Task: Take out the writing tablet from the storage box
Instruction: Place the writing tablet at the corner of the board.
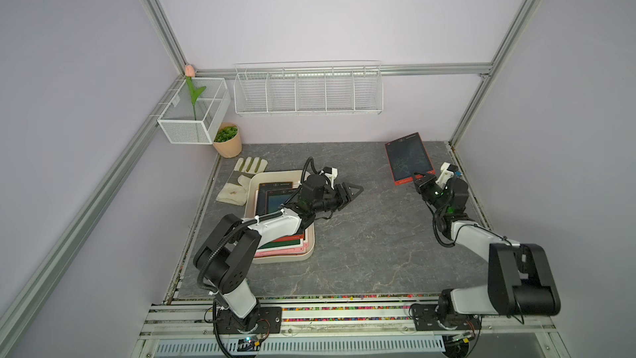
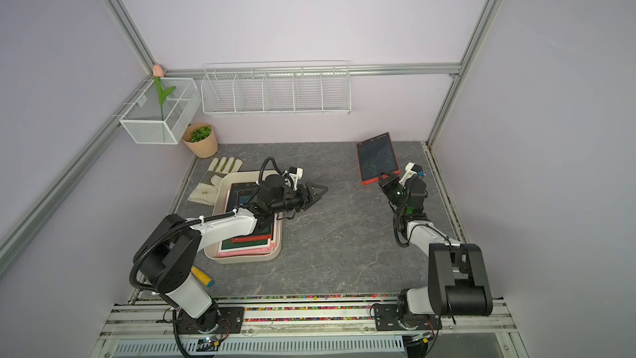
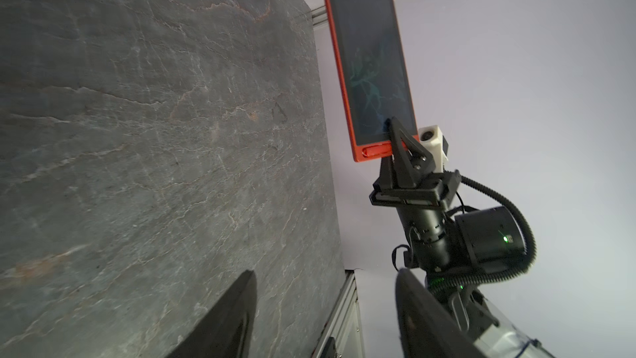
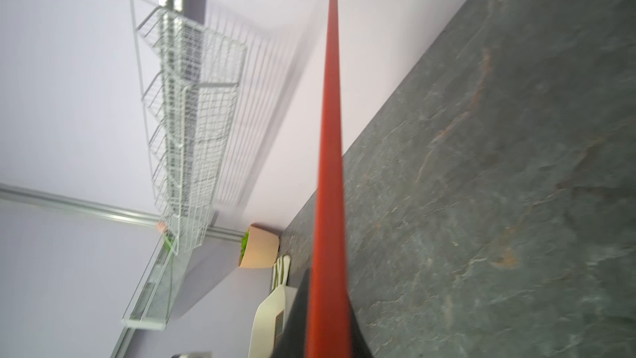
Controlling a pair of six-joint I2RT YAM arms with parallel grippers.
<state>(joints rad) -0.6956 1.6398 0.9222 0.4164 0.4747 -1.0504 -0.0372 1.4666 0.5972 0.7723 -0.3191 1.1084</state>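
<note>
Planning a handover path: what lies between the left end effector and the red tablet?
Nothing: bare tabletop separates the left end effector from the red tablet, in both top views.

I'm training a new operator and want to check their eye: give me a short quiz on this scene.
1. True or false: the right claw is shut on the red writing tablet.
2. What lies beside the storage box? A) glove B) mug C) book
3. Fill in: the left claw is ___ and holds nothing.
Key: 1 true; 2 A; 3 open.
</note>
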